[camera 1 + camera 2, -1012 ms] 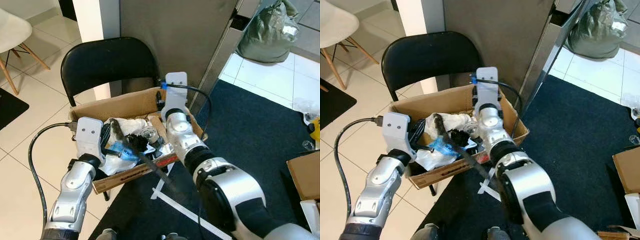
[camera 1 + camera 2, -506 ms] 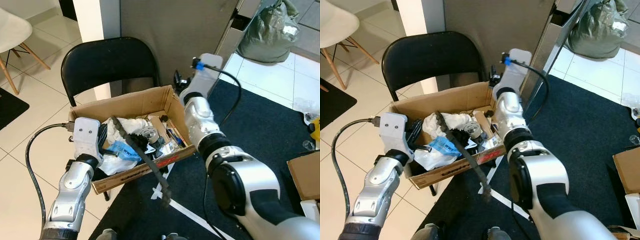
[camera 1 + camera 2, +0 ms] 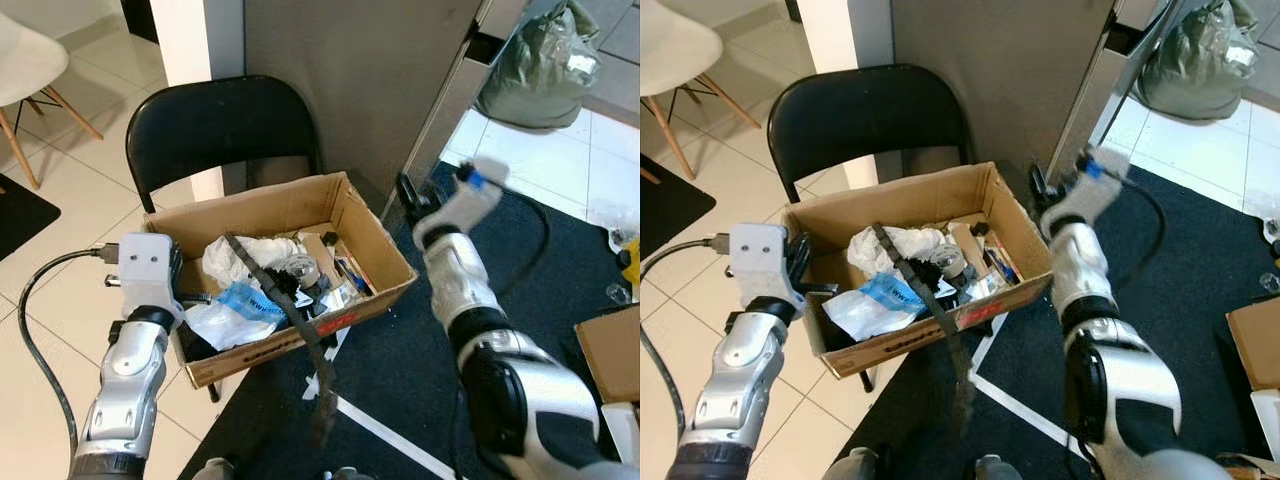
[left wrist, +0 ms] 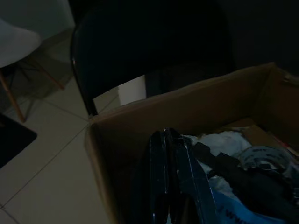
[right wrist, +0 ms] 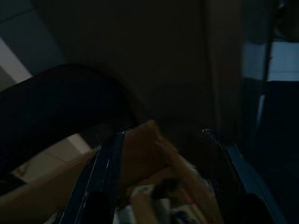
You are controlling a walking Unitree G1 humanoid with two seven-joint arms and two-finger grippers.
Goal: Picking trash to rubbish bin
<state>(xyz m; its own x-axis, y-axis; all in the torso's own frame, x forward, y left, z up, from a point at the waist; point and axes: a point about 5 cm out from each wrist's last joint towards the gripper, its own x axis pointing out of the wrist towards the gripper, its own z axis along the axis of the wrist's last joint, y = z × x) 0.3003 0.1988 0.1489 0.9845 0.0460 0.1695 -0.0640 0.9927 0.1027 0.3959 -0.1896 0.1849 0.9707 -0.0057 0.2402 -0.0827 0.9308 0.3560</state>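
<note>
We find the cardboard box [image 3: 262, 210] of trash on the black chair [image 3: 215, 125], a black strap [image 3: 296, 325] trailing over its front edge. Our left gripper [image 4: 170, 182], fingers pressed together, sits at its left wall, nearer; our right gripper [image 5: 163, 177], fingers wide, stands off right.

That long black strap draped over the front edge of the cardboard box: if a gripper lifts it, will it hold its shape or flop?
The black strap will probably flop: it bends over the cardboard box rim and hangs slack toward the floor. It looks thin, so likely light. Its upper end lies among the trash, so it may drag the crumpled white paper along.
</note>
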